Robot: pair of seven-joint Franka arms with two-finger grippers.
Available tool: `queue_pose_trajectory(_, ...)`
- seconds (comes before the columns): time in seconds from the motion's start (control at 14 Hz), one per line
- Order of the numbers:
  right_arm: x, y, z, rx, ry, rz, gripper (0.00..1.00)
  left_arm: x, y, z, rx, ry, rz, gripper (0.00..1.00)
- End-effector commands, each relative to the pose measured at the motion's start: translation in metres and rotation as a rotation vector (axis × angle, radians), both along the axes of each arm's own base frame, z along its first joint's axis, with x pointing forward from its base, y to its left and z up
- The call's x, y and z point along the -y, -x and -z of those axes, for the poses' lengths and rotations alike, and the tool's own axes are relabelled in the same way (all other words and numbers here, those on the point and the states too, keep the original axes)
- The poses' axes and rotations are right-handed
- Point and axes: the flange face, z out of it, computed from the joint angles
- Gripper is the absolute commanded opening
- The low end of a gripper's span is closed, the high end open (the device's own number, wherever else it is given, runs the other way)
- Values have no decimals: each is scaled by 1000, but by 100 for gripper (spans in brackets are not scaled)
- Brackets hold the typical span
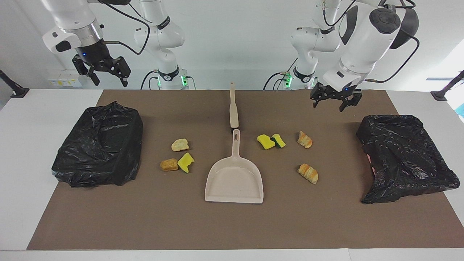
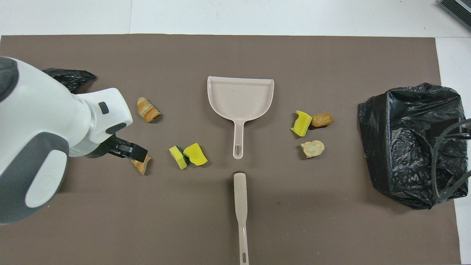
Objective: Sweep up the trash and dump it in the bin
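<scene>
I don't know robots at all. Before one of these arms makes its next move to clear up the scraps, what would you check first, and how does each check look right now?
1. Left gripper free to grasp: ok, fingers open, empty, raised over the mat.
2. Right gripper out of the way: ok, open, empty, waiting high above its end of the table.
3. Brush reachable: ok, lying flat in line with the dustpan handle, nearer the robots.
4. Dustpan ready: ok, flat, empty.
5. Trash all visible: ok, three scraps toward the right arm's end, four scraps toward the left arm's.
6. Bins open for dumping: cannot tell, the black bags look crumpled.
</scene>
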Motion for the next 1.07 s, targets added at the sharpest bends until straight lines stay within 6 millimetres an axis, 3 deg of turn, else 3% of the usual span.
queue_pose_trajectory(0.0, 4, 6, 1, -15, -5, -16, 100, 30, 33, 15, 17, 16, 63, 100)
queue_pose_trajectory(0.21, 4, 7, 1, -15, -5, -14, 100, 74, 72, 42, 12, 0, -5, 100)
queue_pose_trajectory(0.5, 4, 6, 1, -15, -5, -16, 100, 123, 111, 81, 14, 7, -35, 100)
queue_pose_trajectory(0.79, 4, 7, 1, -17, -5, -19, 100, 192, 182, 127, 45, 35, -120, 100)
queue_pose_trajectory(1.0, 5, 7, 0, -15, -5, -19, 100, 222, 223, 154, 63, 57, -165, 100)
